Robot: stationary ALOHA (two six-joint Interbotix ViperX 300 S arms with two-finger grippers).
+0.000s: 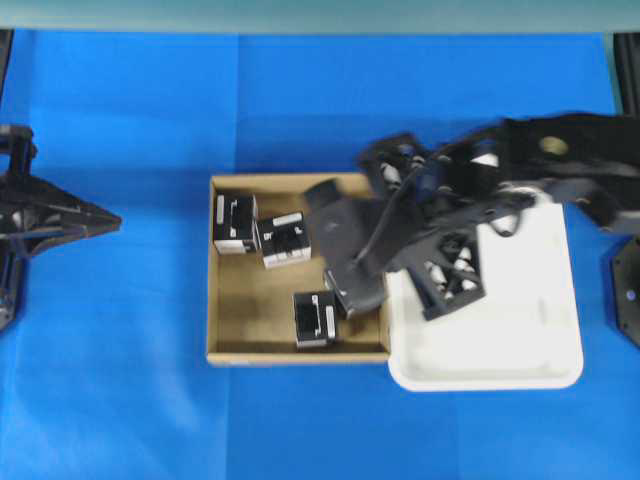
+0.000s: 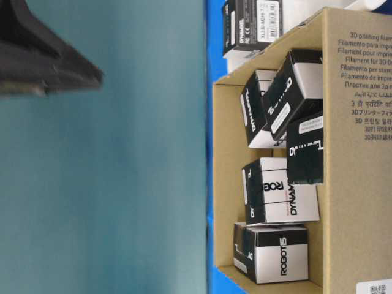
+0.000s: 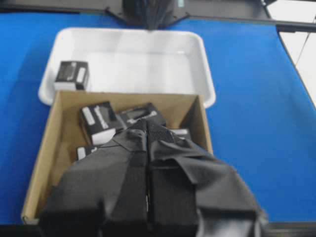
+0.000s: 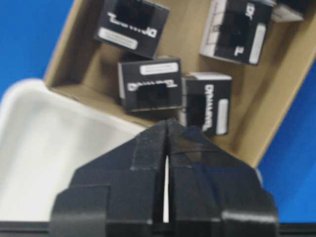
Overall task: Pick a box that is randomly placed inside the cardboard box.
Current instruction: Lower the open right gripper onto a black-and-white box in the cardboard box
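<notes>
Table-level view shows six small black cube-like cartons with white lettering and white label strips. Five of them lie inside the single shallow brown corrugated cardboard box (image 2: 355,184): one carton (image 2: 272,251) at the near end, a second carton (image 2: 278,190) just beside it, and three more crowded together towards the far end, where a tilted carton (image 2: 294,92) leans against its neighbours. The sixth carton (image 2: 251,24) sits outside, past the far wall.

From the left wrist camera that lone carton (image 3: 71,75) is the only thing in the one white plastic tray (image 3: 207,84), near a corner. The tray touches the cardboard box along one side.

There are two arms. The right gripper (image 4: 167,133) has its black fingers pressed together with nothing between them. It hangs over the edge where the tray meets the cardboard box, with the nearest carton (image 4: 205,101) just ahead of its tips. In the overhead view this arm is blurred and covers part of the cardboard box and the tray. The left gripper (image 1: 105,220) is likewise closed on nothing and stays well apart from the cardboard box, at the left side of the blue table cover (image 1: 120,400).
</notes>
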